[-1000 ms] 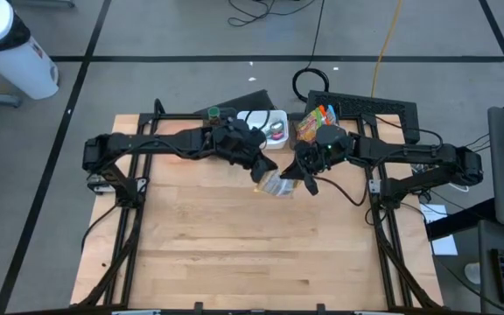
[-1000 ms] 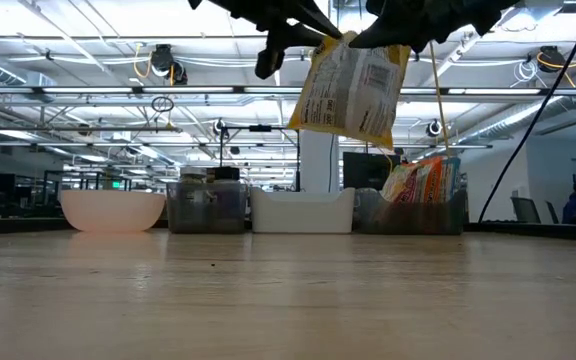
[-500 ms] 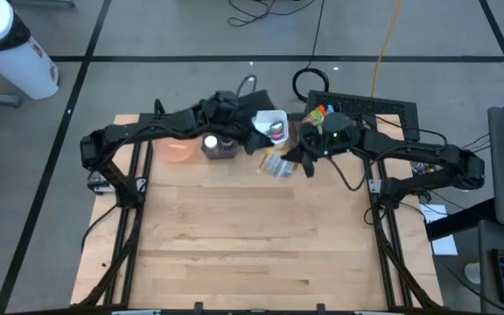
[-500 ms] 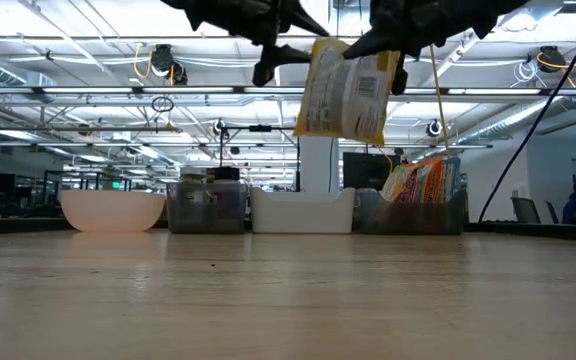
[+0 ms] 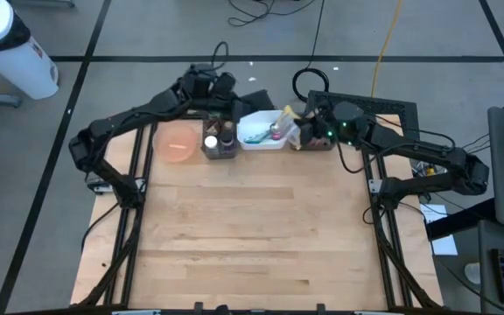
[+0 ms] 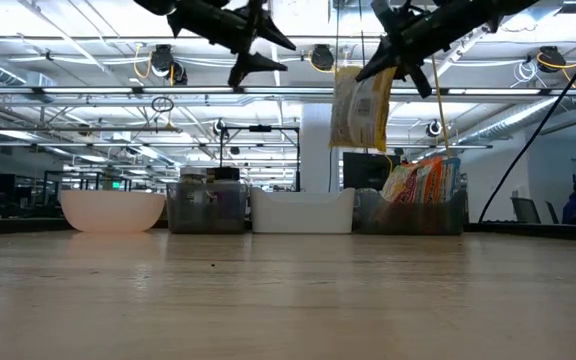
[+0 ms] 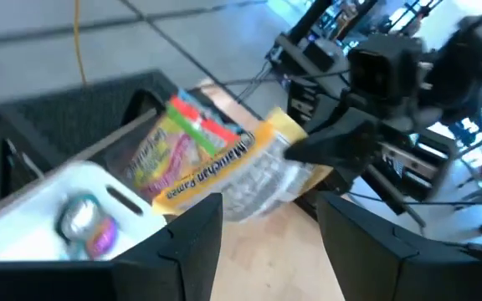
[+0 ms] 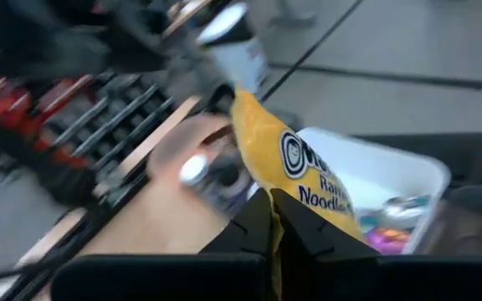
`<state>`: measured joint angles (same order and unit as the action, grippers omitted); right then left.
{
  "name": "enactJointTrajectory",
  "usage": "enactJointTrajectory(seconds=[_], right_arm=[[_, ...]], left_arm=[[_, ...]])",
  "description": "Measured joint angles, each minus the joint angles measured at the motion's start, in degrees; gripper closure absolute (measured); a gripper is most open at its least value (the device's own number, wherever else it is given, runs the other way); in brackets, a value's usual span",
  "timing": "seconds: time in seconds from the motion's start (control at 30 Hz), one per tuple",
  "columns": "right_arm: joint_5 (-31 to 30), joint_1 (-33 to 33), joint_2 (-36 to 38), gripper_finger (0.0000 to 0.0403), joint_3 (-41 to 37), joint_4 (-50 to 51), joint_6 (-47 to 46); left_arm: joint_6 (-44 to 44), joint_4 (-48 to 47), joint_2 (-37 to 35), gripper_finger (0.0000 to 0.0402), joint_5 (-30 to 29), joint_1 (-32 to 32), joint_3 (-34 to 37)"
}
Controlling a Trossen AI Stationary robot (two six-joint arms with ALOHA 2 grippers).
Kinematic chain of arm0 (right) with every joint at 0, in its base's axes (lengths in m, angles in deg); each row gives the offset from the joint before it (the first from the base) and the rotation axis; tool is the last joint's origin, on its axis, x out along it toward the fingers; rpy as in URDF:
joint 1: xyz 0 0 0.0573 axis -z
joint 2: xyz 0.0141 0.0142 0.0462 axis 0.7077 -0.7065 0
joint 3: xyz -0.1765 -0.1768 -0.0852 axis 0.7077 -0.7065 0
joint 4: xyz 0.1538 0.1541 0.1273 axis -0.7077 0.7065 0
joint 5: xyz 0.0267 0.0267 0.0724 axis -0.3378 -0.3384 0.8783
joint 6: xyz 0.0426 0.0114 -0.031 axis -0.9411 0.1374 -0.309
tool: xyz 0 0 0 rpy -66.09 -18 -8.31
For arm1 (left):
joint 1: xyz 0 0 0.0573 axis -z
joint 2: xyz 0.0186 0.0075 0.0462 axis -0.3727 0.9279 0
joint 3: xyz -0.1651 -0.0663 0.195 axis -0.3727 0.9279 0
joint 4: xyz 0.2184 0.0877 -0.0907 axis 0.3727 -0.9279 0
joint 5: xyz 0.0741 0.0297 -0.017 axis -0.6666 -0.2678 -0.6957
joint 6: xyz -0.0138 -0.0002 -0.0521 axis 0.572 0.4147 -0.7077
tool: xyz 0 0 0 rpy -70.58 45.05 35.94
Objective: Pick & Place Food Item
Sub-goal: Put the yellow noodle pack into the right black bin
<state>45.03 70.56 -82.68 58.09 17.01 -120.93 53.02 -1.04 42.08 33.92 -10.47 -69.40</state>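
Low view: I saw the right gripper (image 6: pixel 400 45) clenched on the top edge of the yellow ramen noodle packet (image 6: pixel 360 108), which hung in the air above the bench's far edge, over the white rectangular tray (image 5: pixel 262 131). The left gripper (image 6: pixel 268 52), fingers released and empty, hovered near the white tray.

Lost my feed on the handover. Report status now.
Right end effector shut on noodle packet, hanging above the bins. Left end effector open, clear of it. White bin below; nothing in the way.
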Motion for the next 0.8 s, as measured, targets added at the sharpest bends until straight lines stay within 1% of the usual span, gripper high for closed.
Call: enactJointTrajectory(seconds=[0.1,0.23,0.33,0.43,0.53,0.67,0.8], right_arm=[[-6.17,-0.08,0.02,0.0403,0.0,0.0,-0.16],[-12.55,-0.08,0.02,0.0403,0.0,-0.03,-1.25],[-16.18,-0.08,0.02,0.0403,0.0,0.02,-1.4],[-19.15,-0.08,-0.79,0.0403,0.02,-0.18,-1.9],[-19.45,0.05,-2.3,0.0403,0.02,-0.1,-2.29],[-19.58,0.03,-5.0,0.0403,0.02,-0.43,-3.01],[-21.06,0.05,-6.5,0.0403,0.02,-0.49,-3.1]], left_arm=[[3.85,0.01,-1.6,0.0199,0.69,-0.81,0.0],[7.49,-0.02,-3.96,0.0199,1.1,-0.79,0.0],[8.42,-0.02,-5.58,0.0199,2.59,-0.57,0.0],[8.43,-0.03,-6.84,0.0199,5.63,-0.52,0.0],[7.98,-0.08,-8.02,0.0199,7.69,-0.34,0.0],[8.09,-0.16,-8.89,0.0199,7.99,0.35,0.0],[8.29,-0.08,-9.41,0.0199,8.18,0.8,0.02]])
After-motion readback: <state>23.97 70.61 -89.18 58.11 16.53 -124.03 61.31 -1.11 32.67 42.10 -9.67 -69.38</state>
